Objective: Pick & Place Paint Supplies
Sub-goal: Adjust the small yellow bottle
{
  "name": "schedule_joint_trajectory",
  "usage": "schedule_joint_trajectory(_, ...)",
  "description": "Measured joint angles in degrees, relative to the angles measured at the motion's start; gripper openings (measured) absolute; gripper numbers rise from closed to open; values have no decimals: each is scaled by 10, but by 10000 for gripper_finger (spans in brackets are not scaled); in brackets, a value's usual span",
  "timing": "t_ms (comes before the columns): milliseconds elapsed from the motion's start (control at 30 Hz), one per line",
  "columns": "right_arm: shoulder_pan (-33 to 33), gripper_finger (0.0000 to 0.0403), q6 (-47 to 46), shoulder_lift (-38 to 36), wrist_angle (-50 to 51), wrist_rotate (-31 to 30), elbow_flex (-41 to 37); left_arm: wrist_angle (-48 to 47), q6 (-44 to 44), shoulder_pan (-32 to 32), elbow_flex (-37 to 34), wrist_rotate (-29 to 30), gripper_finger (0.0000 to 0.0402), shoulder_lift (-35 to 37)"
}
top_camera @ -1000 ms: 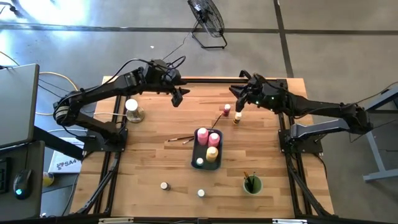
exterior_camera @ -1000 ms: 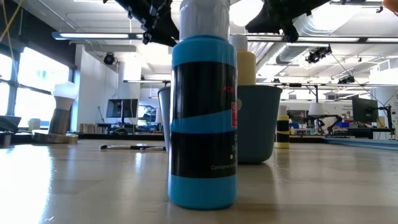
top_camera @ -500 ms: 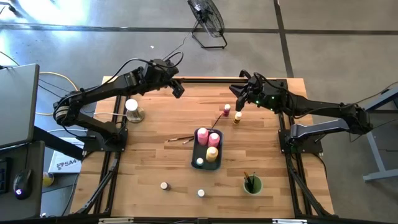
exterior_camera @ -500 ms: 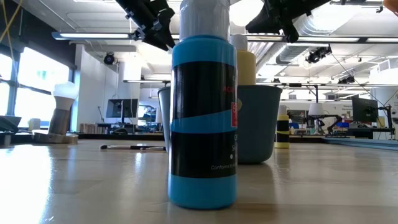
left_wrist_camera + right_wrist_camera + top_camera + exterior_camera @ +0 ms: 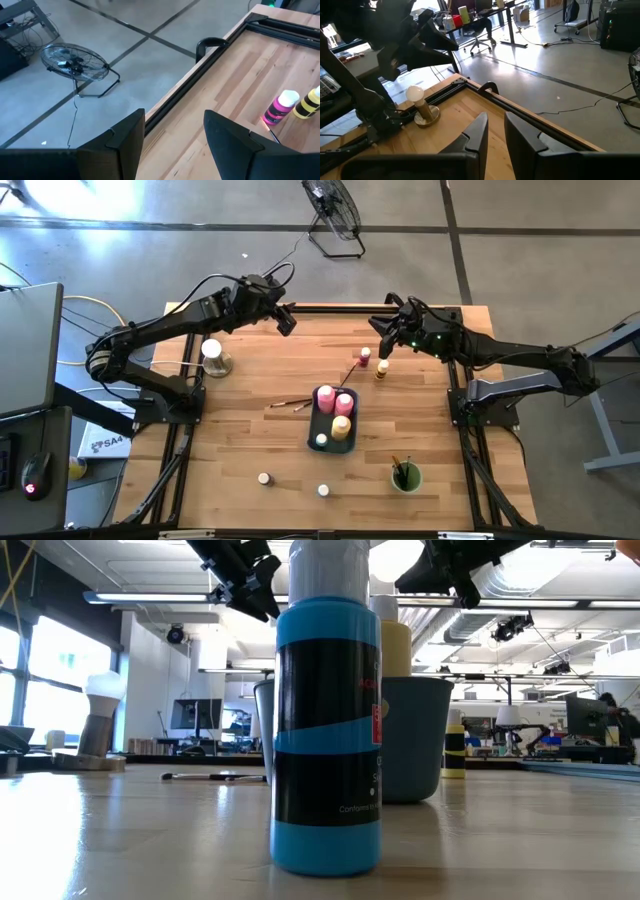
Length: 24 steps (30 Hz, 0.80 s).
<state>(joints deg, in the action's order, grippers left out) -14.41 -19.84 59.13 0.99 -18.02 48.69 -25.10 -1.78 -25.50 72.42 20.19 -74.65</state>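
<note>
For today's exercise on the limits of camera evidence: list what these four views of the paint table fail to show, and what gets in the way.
- Low view: the blue bottle up close hides the tray and most supplies behind it.
- High view: the tiny jars are too small to read their colour or labels.
- High view: the brushes in the green cup are too small to count.
- Left wrist view: the yellow bottle is cut by the edge.

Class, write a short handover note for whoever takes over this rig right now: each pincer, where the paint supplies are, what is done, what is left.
Left pincer: open, empty, raised at the table's far edge.
Right pincer: nearly shut, empty, above the pink bottle and yellow bottle.
Done: four bottles in the tray; brushes in the green cup.
Left: those two bottles, two jars at the near edge, and brushes beside the tray.
</note>
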Motion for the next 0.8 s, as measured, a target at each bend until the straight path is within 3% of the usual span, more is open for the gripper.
schedule_joint_trajectory(267,0,56,-1,0,10,2,0,-7,2,0,0,-1,200,-3)
schedule_joint_trajectory(500,-11,56,-72,0,141,13,0,-26,0,0,0,-4,199,-3)
schedule_joint_trajectory(667,-27,56,-98,0,223,64,0,-25,0,0,0,-30,174,-3)
schedule_joint_trajectory(800,-38,56,-101,0,269,143,0,-25,0,0,0,-42,137,-3)
